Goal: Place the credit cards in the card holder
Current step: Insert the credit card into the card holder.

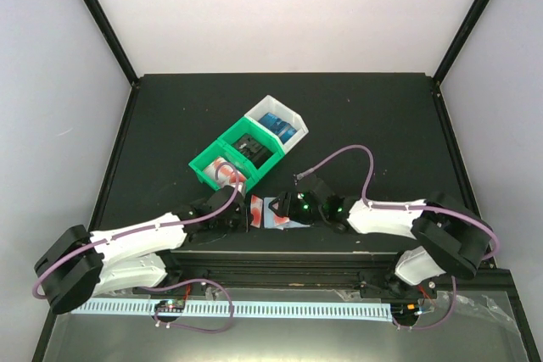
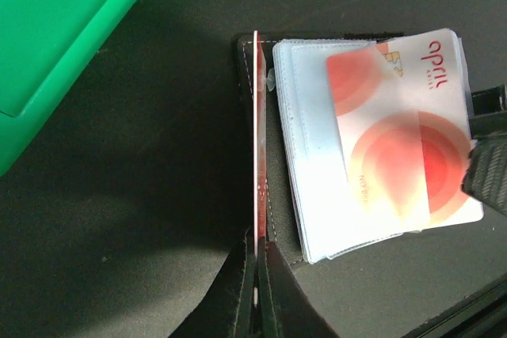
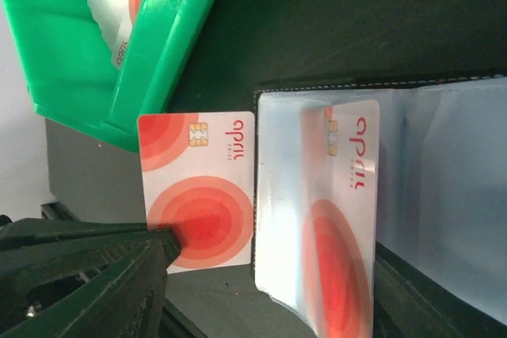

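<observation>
The card holder [image 1: 278,214] lies open near the table's front edge, its pale sleeves facing up [image 2: 317,195] [image 3: 444,156]. One red-and-white credit card [image 2: 412,140] [image 3: 344,219] sits partly inside a clear sleeve. My left gripper [image 1: 246,214] [image 2: 257,235] is shut on a second red-and-white card [image 1: 255,212] [image 2: 256,132] [image 3: 198,187]. It holds that card upright on edge at the holder's left border. My right gripper [image 1: 299,207] is at the holder's right side, and a dark finger [image 2: 489,176] touches the sleeved card's outer end. How its jaws stand is unclear.
The joined green bin [image 1: 233,158] [image 2: 55,37] [image 3: 95,45] and white bin [image 1: 277,123] stand just behind the holder. They hold red-and-white cards [image 1: 227,169], black cards [image 1: 252,147] and blue cards [image 1: 280,125]. The table's front edge runs close below both grippers.
</observation>
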